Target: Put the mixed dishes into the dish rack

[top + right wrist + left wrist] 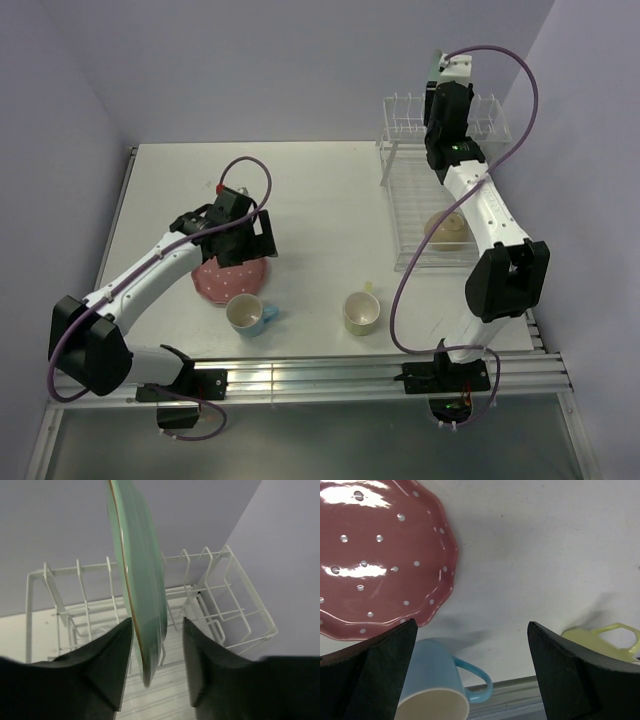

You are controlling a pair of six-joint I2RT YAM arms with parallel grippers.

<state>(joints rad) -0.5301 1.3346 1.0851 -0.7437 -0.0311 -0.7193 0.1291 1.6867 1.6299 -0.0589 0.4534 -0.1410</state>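
The bench (320, 200) meets a wall along its left edge and another along its far edge, and a metal rail (300, 375) runs along its near edge. Its middle is bare, from the far edge down to the mugs.

At near left the pink plate (225, 283) lies flat. The blue mug (248, 315) stands just near and right of it, close to the rail, with its handle pointing right. The yellow-green mug (362, 313) stands well to the right of that, with bare bench between them.

The left arm (150, 265) reaches out from the near-left corner, low over the far side of the pink plate. Its end effector (471, 625) is spread wide and holds nothing.

The rack (405, 215) fills the far right of the bench, close to the right wall. The bowl (447, 230) sits in its lower tray.

The right arm (480, 205) stretches away over that tray to the raised holder. Its end effector (157, 622) is partly spread around the green plate (140, 580), which stands on edge between the fingers. The left finger (115, 650) is close against the plate, and a gap shows at the right finger (200, 650). Whether the plate's lower rim sits in a slot cannot be told.
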